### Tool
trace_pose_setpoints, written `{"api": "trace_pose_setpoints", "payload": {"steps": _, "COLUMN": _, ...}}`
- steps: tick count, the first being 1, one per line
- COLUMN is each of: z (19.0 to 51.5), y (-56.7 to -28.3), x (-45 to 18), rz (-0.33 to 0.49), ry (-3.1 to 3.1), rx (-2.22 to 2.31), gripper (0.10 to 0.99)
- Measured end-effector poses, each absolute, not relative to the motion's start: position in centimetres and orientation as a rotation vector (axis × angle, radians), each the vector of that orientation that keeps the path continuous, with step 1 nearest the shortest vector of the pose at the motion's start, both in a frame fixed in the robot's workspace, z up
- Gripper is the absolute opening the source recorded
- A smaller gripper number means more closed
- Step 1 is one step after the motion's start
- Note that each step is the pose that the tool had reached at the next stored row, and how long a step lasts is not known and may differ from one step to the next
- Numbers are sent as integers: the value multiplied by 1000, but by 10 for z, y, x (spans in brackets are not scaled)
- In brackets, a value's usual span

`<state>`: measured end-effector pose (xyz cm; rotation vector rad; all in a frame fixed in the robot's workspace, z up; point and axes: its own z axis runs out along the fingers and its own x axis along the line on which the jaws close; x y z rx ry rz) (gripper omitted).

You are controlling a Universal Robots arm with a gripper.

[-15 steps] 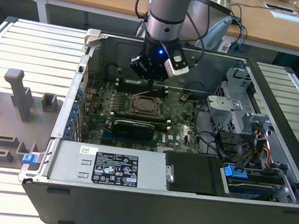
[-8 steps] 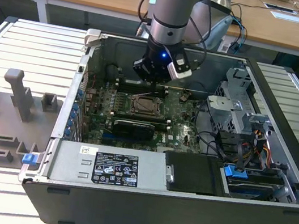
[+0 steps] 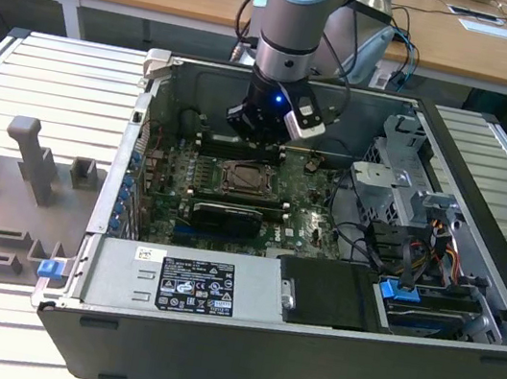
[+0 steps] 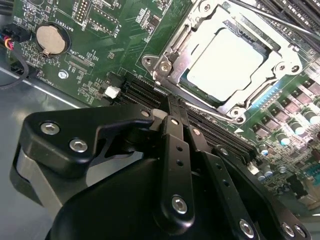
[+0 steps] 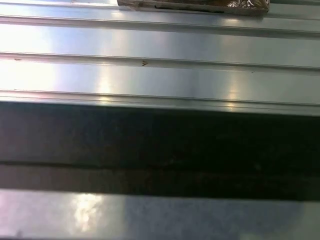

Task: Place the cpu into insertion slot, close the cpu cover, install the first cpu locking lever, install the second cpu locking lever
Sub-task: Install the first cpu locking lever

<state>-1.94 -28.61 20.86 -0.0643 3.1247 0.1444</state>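
In the second wrist view the cpu (image 4: pixel 225 65) lies flat in the insertion slot (image 4: pixel 161 66), its silvery face showing through the square cut-out. The cpu cover (image 4: pixel 290 52) is down over it as a silvery frame. A thin metal lever (image 4: pixel 212 109) runs along the socket edge nearest my fingers. My gripper (image 4: pixel 171 106) has its black fingers together with nothing between them, just beside that socket corner and over the black memory slots. In the exterior view the gripper (image 3: pixel 261 134) hangs inside the open computer case just behind the socket (image 3: pixel 247 181).
A coin cell battery (image 4: pixel 51 39) sits on the green board. A black expansion card (image 3: pixel 222 215), a power supply (image 3: pixel 189 281) and a drive cage with cables (image 3: pixel 400 185) crowd the case. Grey fixtures (image 3: pixel 34 163) stand at the exterior view's left. A ribbed metal table (image 5: pixel 160 75) surrounds the case.
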Motion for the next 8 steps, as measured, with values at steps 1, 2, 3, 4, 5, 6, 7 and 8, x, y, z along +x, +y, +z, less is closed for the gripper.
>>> {"api": "trace_pose_setpoints", "payload": {"steps": 1, "z": 208, "y": -286, "x": -19, "rz": 144, "ry": 3125, "rx": -64, "gripper": 106}}
{"api": "trace_pose_setpoints", "payload": {"steps": 2, "z": 207, "y": -286, "x": -19, "rz": 144, "ry": 3125, "rx": -64, "gripper": 106}}
{"api": "trace_pose_setpoints", "payload": {"steps": 3, "z": 207, "y": -286, "x": -19, "rz": 144, "ry": 3125, "rx": -65, "gripper": 106}}
{"api": "trace_pose_setpoints", "payload": {"steps": 4, "z": 207, "y": -286, "x": -19, "rz": 144, "ry": 3125, "rx": -65, "gripper": 106}}
{"api": "trace_pose_setpoints", "payload": {"steps": 5, "z": 206, "y": -286, "x": -19, "rz": 144, "ry": 3125, "rx": -65, "gripper": 106}}
{"api": "trace_pose_setpoints", "payload": {"steps": 6, "z": 206, "y": -286, "x": -19, "rz": 144, "ry": 3125, "rx": -65, "gripper": 106}}
{"api": "trace_pose_setpoints", "payload": {"steps": 7, "z": 206, "y": -286, "x": -19, "rz": 144, "ry": 3125, "rx": -65, "gripper": 106}}
{"api": "trace_pose_setpoints", "payload": {"steps": 8, "z": 206, "y": -286, "x": -19, "rz": 144, "ry": 3125, "rx": -65, "gripper": 106}}
